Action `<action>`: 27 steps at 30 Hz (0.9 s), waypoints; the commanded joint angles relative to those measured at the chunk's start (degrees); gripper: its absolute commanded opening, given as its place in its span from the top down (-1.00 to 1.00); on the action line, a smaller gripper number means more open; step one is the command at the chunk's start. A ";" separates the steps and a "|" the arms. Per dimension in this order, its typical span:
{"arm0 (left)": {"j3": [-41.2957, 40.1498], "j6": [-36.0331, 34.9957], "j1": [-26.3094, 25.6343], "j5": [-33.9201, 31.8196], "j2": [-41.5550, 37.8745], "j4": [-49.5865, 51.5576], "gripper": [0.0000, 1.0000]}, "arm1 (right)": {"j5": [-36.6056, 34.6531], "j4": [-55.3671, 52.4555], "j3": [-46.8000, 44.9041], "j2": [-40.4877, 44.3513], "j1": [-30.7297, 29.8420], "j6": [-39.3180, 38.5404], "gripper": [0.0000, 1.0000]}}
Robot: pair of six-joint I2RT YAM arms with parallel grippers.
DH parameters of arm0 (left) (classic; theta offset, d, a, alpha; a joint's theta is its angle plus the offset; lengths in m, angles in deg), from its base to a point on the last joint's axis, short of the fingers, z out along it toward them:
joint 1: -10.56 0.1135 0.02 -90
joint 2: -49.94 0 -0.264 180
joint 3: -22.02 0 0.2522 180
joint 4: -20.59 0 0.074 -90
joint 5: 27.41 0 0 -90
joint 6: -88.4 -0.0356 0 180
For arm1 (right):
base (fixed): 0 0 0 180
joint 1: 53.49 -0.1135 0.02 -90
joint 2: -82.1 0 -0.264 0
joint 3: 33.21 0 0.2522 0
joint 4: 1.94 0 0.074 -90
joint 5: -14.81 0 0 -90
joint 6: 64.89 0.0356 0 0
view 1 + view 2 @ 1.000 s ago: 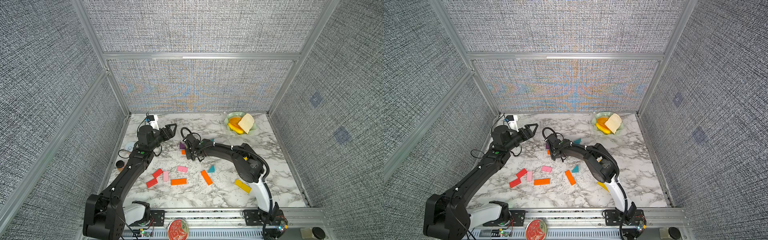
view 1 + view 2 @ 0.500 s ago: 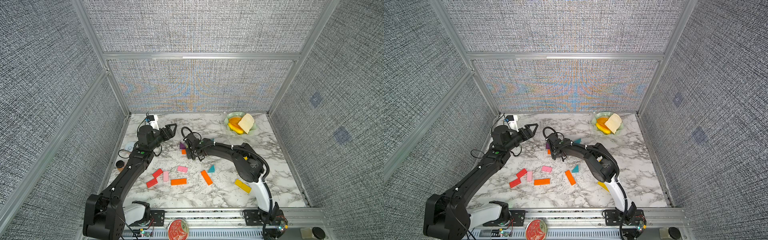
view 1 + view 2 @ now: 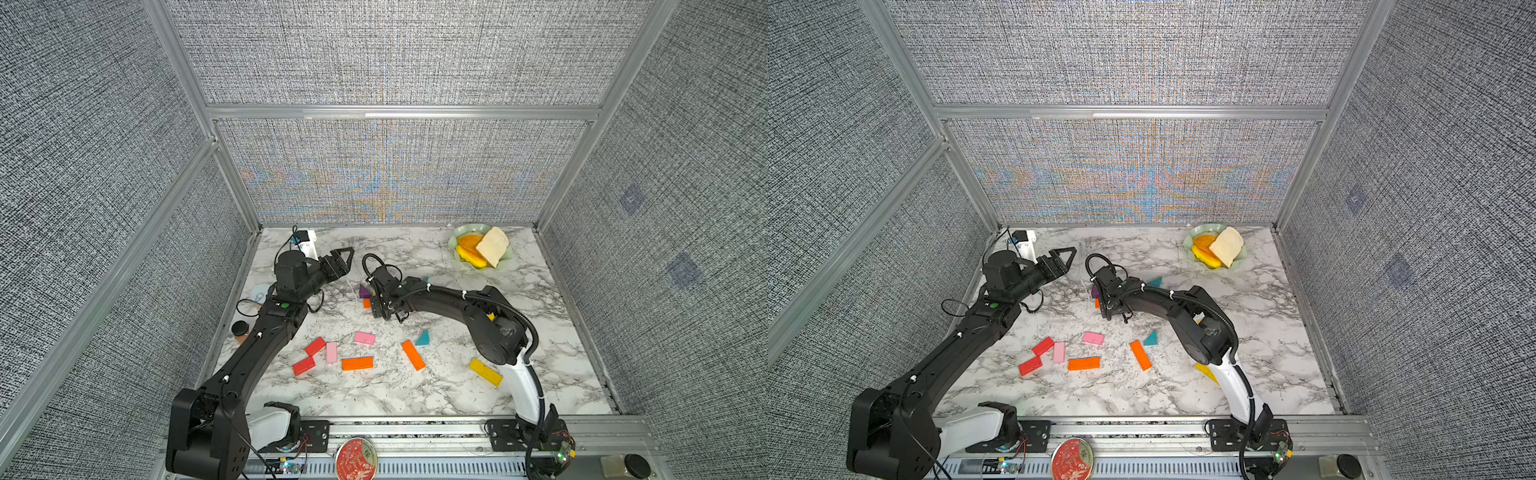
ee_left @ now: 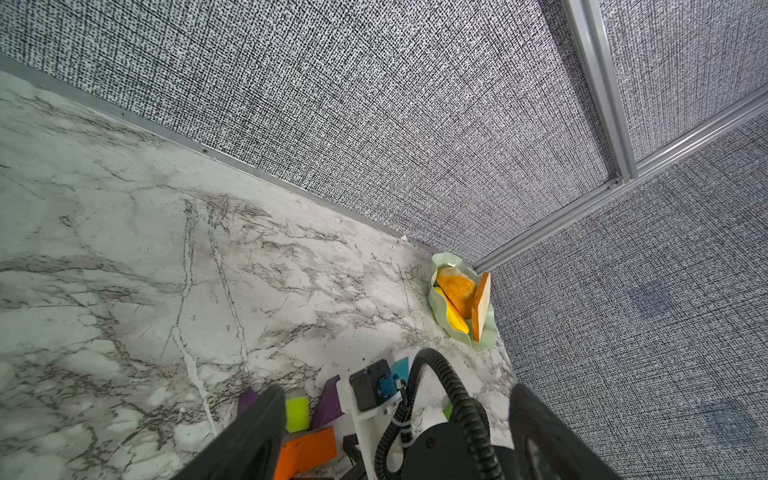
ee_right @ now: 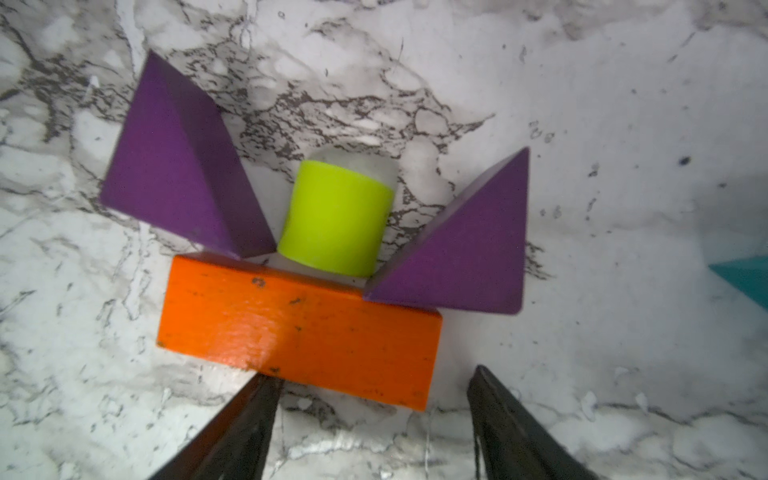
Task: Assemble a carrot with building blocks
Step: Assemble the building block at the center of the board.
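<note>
Building blocks sit packed together just ahead of the right gripper (image 5: 374, 374), its fingers spread and empty. They are an orange bar (image 5: 299, 328), a lime stub (image 5: 336, 218) and purple triangles (image 5: 174, 166), toward ten o'clock on the surface (image 3: 415, 395). The left gripper (image 3: 345, 261), released, hangs at eleven o'clock. Loose bars (image 3: 357, 363) lie at seven.

Bright, even light falls from overhead, so the marble table (image 3: 436, 386) shows only soft, faint shadows. In both top views the woven back wall (image 3: 386, 174) (image 3: 1142, 174) shimmers with rainbow moiré, and the wide lens stretches the corners. In the right wrist view a white sheen sits on the orange block (image 5: 299, 328), and the fingers (image 5: 232, 432) of the right hand (image 5: 374, 374) loom dark and blurred close to the lens.
</note>
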 commanded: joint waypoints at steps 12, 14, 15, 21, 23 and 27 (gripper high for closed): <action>0.46 -0.58 0.06 0.49 -0.15 -0.37 -0.70 | -0.46 -0.22 0.31 -0.44 -0.01 1.15 -0.59; 0.56 -0.59 0.07 0.43 -0.15 -0.37 -0.70 | -0.54 -0.32 0.51 -0.57 0.02 1.24 -0.59; 0.55 -0.52 0.07 0.47 -0.15 -0.37 -0.71 | -0.46 -0.39 0.77 -0.65 0.03 1.24 -0.60; 0.46 -0.36 0.07 0.51 -0.06 -0.47 -0.70 | -0.44 -0.76 1.34 -1.12 0.05 1.29 -0.60; 0.43 -0.41 0.06 0.56 -0.06 -0.48 -0.70 | -0.45 -0.76 1.31 -1.03 0.02 1.30 -0.60; 0.44 -0.43 -0.02 0.65 -0.06 -0.50 -0.71 | -1.12 -1.10 1.04 -0.52 0.02 0.95 -0.60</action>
